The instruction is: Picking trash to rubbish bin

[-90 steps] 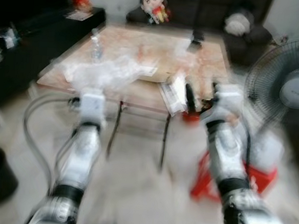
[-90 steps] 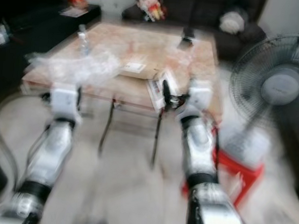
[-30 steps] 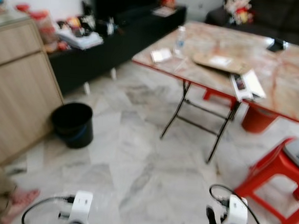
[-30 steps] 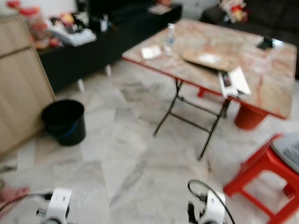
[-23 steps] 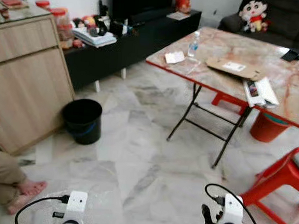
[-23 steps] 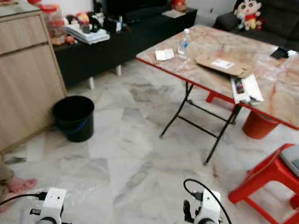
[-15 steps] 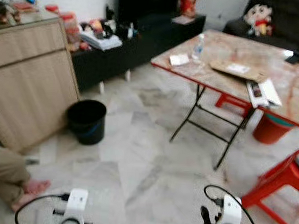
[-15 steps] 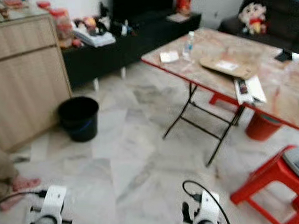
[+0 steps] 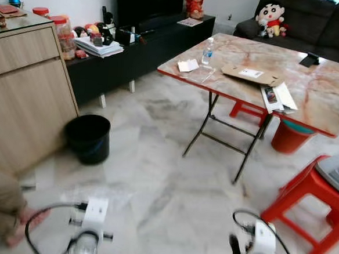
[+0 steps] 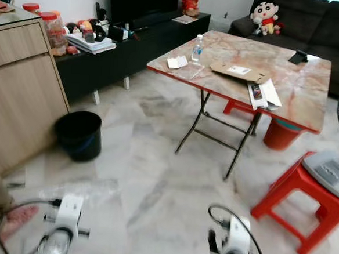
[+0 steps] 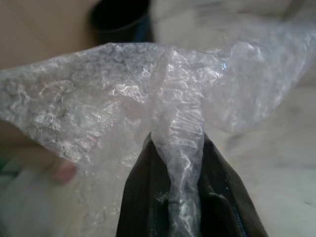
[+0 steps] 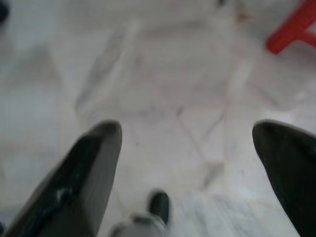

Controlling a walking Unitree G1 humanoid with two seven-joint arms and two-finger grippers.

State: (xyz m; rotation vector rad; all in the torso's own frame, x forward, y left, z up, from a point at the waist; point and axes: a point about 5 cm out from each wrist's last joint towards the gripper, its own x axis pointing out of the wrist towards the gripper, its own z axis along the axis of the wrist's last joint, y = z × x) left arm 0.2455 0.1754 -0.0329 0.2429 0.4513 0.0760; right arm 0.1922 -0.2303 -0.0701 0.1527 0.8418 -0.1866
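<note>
A crumpled sheet of clear bubble wrap [image 11: 163, 98] is pinched in my left gripper [image 11: 177, 148], whose black fingers are shut on a twisted fold of it. In the head views the wrap [image 10: 89, 190] hangs as a faint patch just above the floor, in front of my left wrist [image 9: 96, 214]. The black rubbish bin [image 9: 88, 137] stands on the floor ahead to the left, beside the wooden cabinet [image 9: 20, 93]. My right gripper [image 12: 190, 148] is held low over the marble floor, its fingers [image 12: 94, 163] spread wide with nothing between them.
A folding table [image 9: 314, 96] with a bottle, cardboard and papers stands ahead on the right. Red stools [image 9: 310, 192] and an orange bucket [image 9: 288, 135] are beside it. A person's foot [image 9: 26, 221] rests on the floor at my near left. Open marble floor lies between me and the bin.
The camera has swung away from the table toward the floor and bin. In the last half second my left wrist rose a little, bringing the bubble wrap up with it.
</note>
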